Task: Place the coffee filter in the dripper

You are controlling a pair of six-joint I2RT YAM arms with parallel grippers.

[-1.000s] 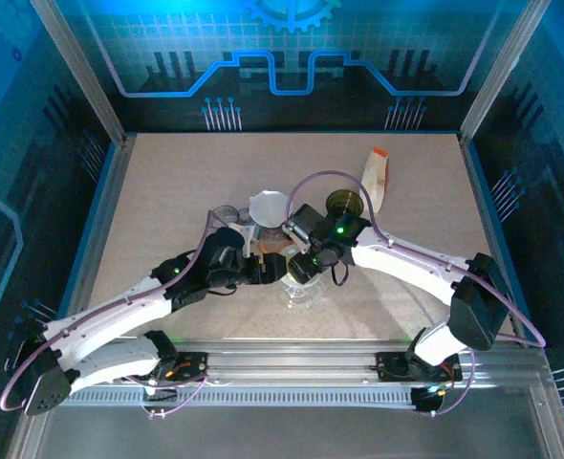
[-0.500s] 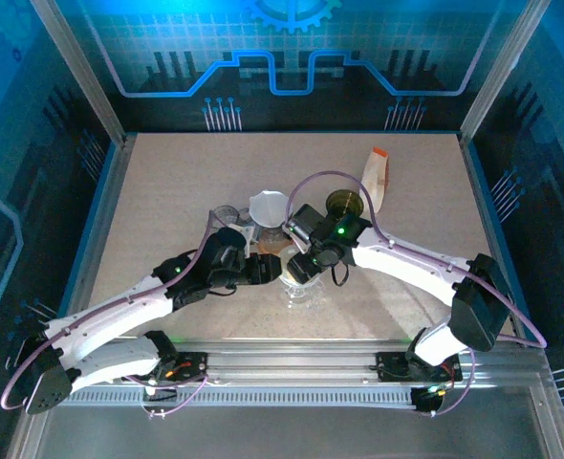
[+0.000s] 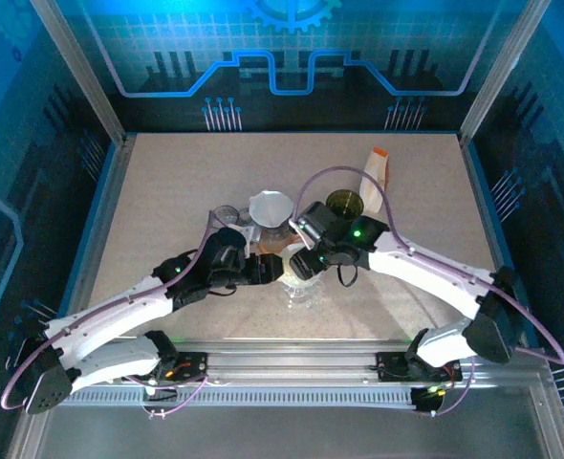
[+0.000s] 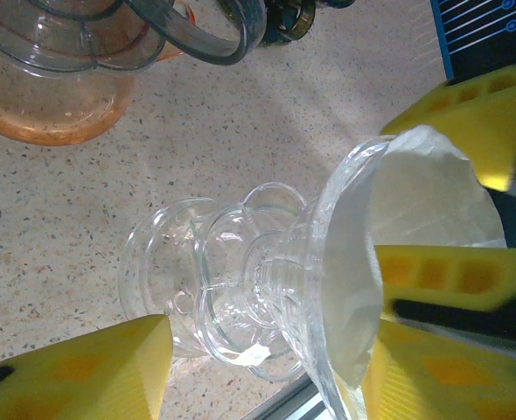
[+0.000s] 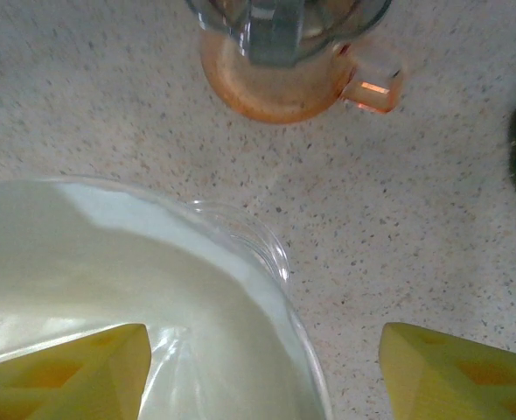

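- Coffee filter [image 5: 109, 271], white paper, lies inside the cone of the clear dripper [image 4: 232, 271], mid-table where both arms meet.
- Right gripper [image 5: 265, 343]: fingers wide, one beside the paper, the other well clear of the rim. Nothing pinched. Probably there to press the paper against the cone wall.
- Left gripper [image 4: 267, 350]: fingers stand either side of the dripper, seemingly to steady it. Cannot tell whether they bear on the glass.
- Orange-tinted carafe [image 5: 280, 83] stands just beyond on the speckled table [image 5: 433, 219], apart from the dripper.
- Sticker [image 4: 253, 354] on the dripper base and pale packet [image 3: 379, 175] further back: no writing legible.
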